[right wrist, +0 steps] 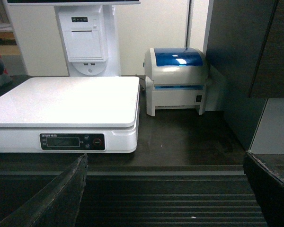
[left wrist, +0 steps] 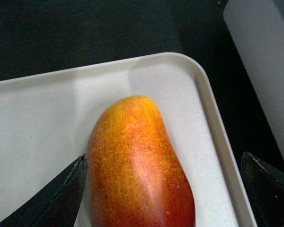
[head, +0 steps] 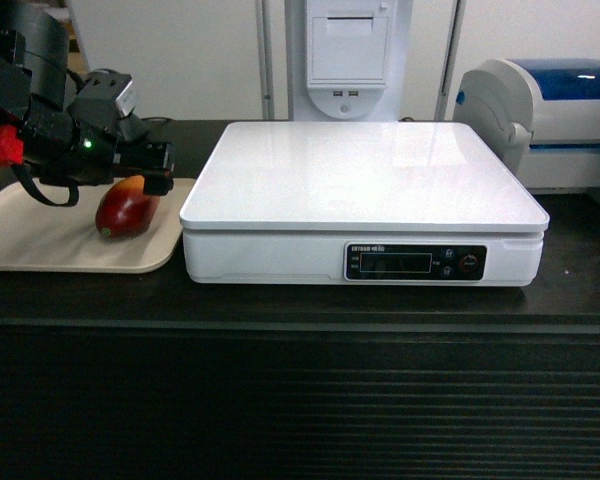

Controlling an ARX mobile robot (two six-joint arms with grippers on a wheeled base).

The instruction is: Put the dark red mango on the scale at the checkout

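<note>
The dark red mango (head: pixel 126 209) lies on a beige tray (head: pixel 40 240) at the left of the black checkout (head: pixel 280 400) counter, its orange-yellow end pointing away. My left gripper (head: pixel 145 178) is open and straddles the mango (left wrist: pixel 139 170). In the left wrist view the left fingertip (left wrist: pixel 66 189) sits right beside the fruit's skin, while the right one hangs apart over the tray's rim (left wrist: pixel 217 118). The white scale (head: pixel 360 175) stands right of the tray, its platform bare. My right gripper (right wrist: pixel 163 194) is open with nothing in it, low in front of the counter's ribbed face, and is outside the head view.
A white-and-blue printer (head: pixel 550 110) stands at the back right, next to the scale (right wrist: pixel 66 101). A white receipt unit (head: pixel 348 55) rises behind the scale. The tray nearly touches the scale's left side. A dark wall panel (right wrist: pixel 246 56) stands right of the printer (right wrist: pixel 177 78).
</note>
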